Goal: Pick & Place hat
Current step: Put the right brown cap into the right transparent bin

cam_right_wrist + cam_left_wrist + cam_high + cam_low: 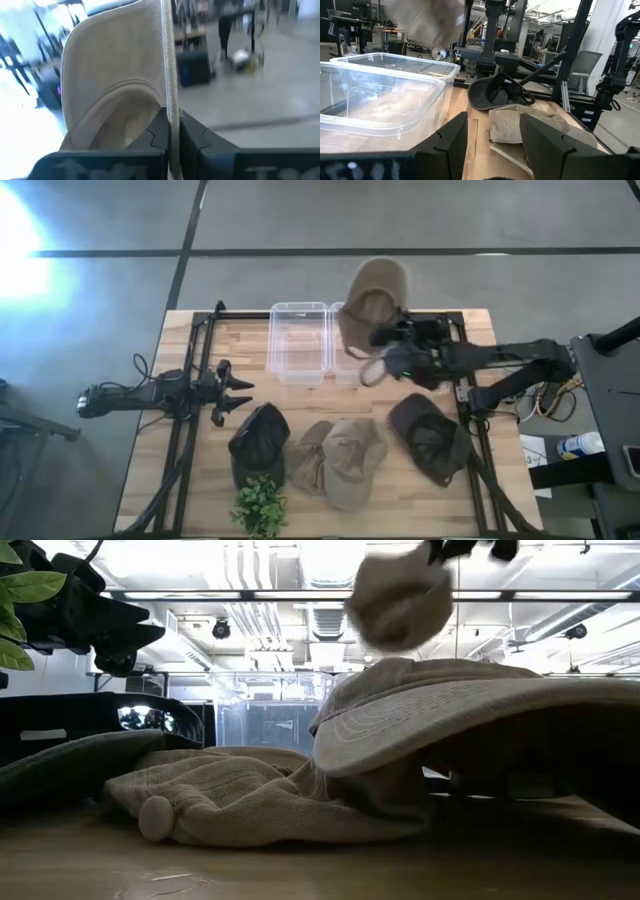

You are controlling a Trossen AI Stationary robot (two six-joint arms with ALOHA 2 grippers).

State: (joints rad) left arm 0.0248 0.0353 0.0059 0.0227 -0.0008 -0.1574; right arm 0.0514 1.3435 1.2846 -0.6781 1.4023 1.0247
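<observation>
My right gripper (388, 333) is shut on a tan cap (375, 298), held high over the far side of the table above the clear bins. The cap also shows in the low view (400, 602) and, blurred, in the left wrist view (427, 20). My left gripper (236, 394) is open and empty at the table's left, well above the wood, its fingers (451, 142) pointing toward the hats. A dark cap (260, 440), a heap of tan hats (340, 462) and another dark cap (430, 438) lie on the table's near half. My right gripper pinches a thin stitched edge of the tan cap (172, 117) between its two fingers (159, 131). Whether that edge is the brim or the crown's rim I cannot tell. The cap is lifted clear of the table and the bins, and its hollow side faces the gripper.
Two clear plastic bins (300, 340) (343, 350) stand side by side at the table's far middle; they show close in the left wrist view (385, 95). A small green plant (260, 506) stands at the near edge. Dark frame rails (190, 430) run along both sides.
</observation>
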